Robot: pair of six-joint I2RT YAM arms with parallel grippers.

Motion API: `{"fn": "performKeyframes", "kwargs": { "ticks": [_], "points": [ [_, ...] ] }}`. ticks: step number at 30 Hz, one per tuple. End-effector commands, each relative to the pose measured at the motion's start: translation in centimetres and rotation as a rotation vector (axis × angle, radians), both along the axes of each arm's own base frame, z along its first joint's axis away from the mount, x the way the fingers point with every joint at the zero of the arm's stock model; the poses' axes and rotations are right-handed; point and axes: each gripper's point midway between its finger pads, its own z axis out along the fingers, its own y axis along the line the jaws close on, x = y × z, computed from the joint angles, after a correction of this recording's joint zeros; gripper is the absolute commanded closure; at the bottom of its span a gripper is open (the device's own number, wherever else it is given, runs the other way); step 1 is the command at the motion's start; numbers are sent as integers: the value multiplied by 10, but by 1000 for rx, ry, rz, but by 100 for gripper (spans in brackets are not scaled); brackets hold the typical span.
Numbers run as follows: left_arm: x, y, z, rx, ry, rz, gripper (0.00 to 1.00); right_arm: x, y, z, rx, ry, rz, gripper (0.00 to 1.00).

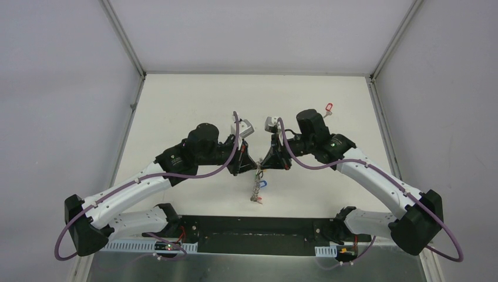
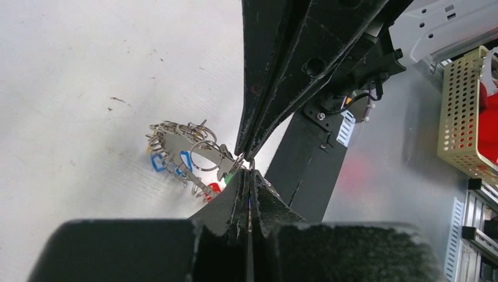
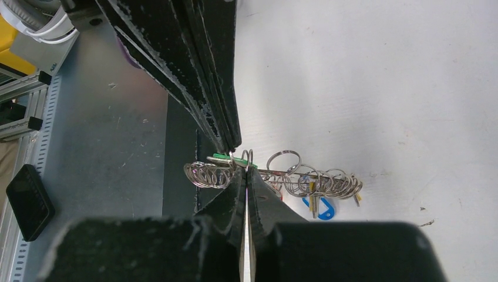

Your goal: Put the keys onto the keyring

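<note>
The keyring (image 1: 256,187), a metal ring fringed with silver split rings, hangs edge-on between both grippers above the table; it also shows in the left wrist view (image 2: 179,150) and the right wrist view (image 3: 305,179). Keys with a blue tag (image 3: 322,208) and a red tag (image 2: 214,188) hang on it. My right gripper (image 3: 246,171) is shut on a split ring at the keyring's edge. My left gripper (image 2: 250,171) is shut tip to tip against it, at a green-tagged key (image 3: 221,157). A red-tagged key (image 1: 329,108) lies on the table at the far right.
A black base plate (image 1: 252,226) and a metal strip run along the near edge. White walls enclose the table (image 1: 194,100) on three sides. A perforated beige basket (image 2: 467,111) stands off the table, beyond the base.
</note>
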Motion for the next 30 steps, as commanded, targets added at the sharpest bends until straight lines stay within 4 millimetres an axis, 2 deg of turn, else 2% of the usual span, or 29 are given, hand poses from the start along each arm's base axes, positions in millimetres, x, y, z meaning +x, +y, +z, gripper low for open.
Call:
{"fn": "performKeyframes", "kwargs": {
  "ticks": [1,16,24,30],
  "points": [
    [7,1,27,-53,-54,50,100,-5,6,22,84,-60,49,100],
    [13,6,21,-18,-71,86,100,-7,5,24,88,-67,59,100],
    [14,9,11,17,-53,94,100,-9,5,27,94,-79,62,100],
    [12,15,-7,86,-24,100,100,-9,5,29,105,-90,62,100]
  ]
}}
